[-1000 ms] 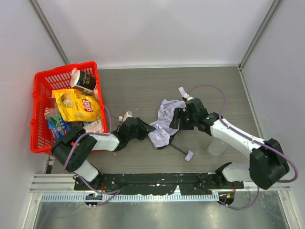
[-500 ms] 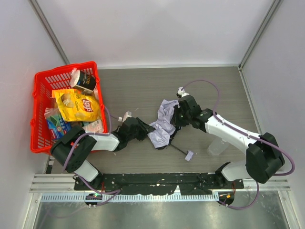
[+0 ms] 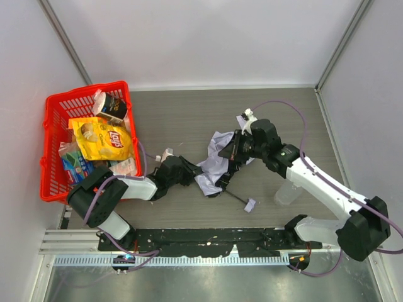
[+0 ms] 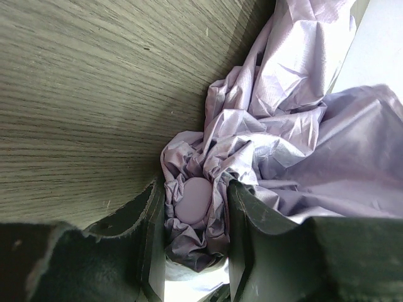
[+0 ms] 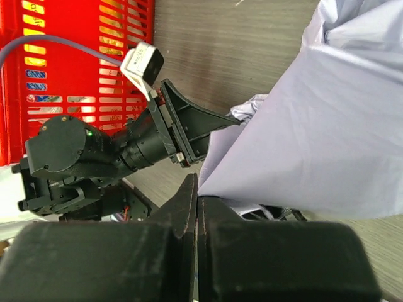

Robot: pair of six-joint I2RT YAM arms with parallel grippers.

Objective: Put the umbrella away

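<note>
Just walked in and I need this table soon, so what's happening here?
Both arms are working on the umbrella, which lies in the middle of the table. The left gripper clamps a bunched wad of its lavender canopy. The right gripper is shut on a canopy edge, holding the fabric taut. The black shaft and handle rest on the table. It is not yet folded up.

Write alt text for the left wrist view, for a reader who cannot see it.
The left gripper is closed on the umbrella, pinching a bunched wad of its pale lavender canopy with a small round lavender cap between the black fingers. The rest of the fabric spreads up and right over the wood-grain table.
</note>
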